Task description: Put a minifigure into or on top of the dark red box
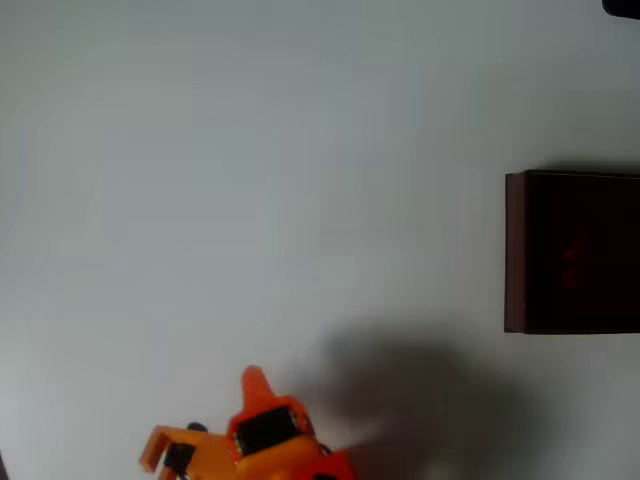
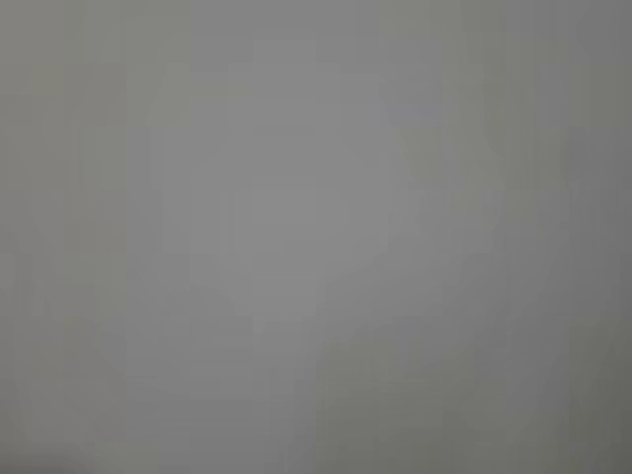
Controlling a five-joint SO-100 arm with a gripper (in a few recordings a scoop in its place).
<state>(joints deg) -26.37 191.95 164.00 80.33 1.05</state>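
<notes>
The dark red box (image 1: 516, 250) stands at the right edge of the overhead view, partly cut off, with thin maroon walls and a near-black interior. Inside that interior I see a faint, small reddish shape (image 1: 570, 262) that looks like the minifigure; its pose is too dim to make out. The orange arm lies at the bottom edge, far to the left of the box. Its gripper (image 1: 253, 380) points up the picture with one pointed orange finger showing and nothing visible in it. Whether the jaws are apart is unclear. The wrist view gives a blurred plain grey surface.
The pale grey table (image 1: 250, 180) stretches wide and bare between arm and box. A soft dark shadow (image 1: 420, 400) falls on it right of the arm. A small dark object (image 1: 622, 6) sits in the top right corner.
</notes>
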